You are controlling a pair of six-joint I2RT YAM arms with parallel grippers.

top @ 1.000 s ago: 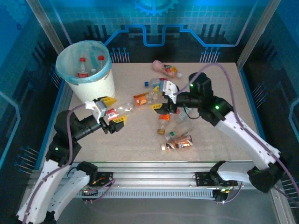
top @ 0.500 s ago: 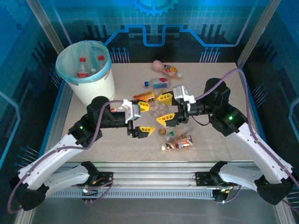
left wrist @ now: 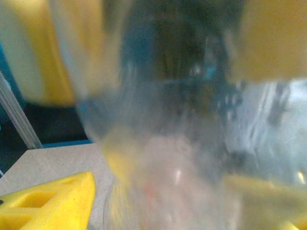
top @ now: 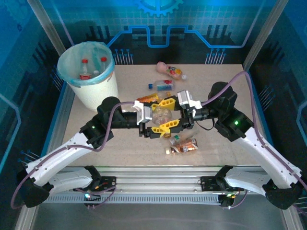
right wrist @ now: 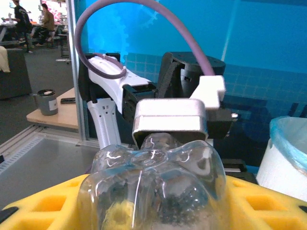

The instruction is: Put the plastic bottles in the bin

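Task partly complete. The bin point(top: 109, 72) stands at the far left corner of the table point(top: 225, 91), with its light-blue bag liner point(top: 72, 53) folded over the rim. It holds at least three plastic bottles: two red caps and one red label show inside, and anything beneath them cannot be made out. One clear bottle point(top: 162, 114) is in hand at mid-table, well apart from the bin. The right gripper point(top: 169, 115) has its yellow fingers clamped on the body of that bottle, which the right wrist view confirms, the base facing the lens point(right wrist: 153, 187). The left gripper point(top: 152, 117) straddles the same bottle from the opposite side. Its wrist view is blurred, but those jaws have not yet taken hold. Outstanding on the table are a pink bottle point(top: 166, 69) at the far edge, a blue-capped bottle point(top: 164, 86), an orange-labelled bottle point(top: 147, 98) beside the left gripper, and an orange-wrapped bottle point(top: 184, 146) nearest the arms. One or two more lie partly hidden under the right gripper. In my assessment, well under half the work is done.
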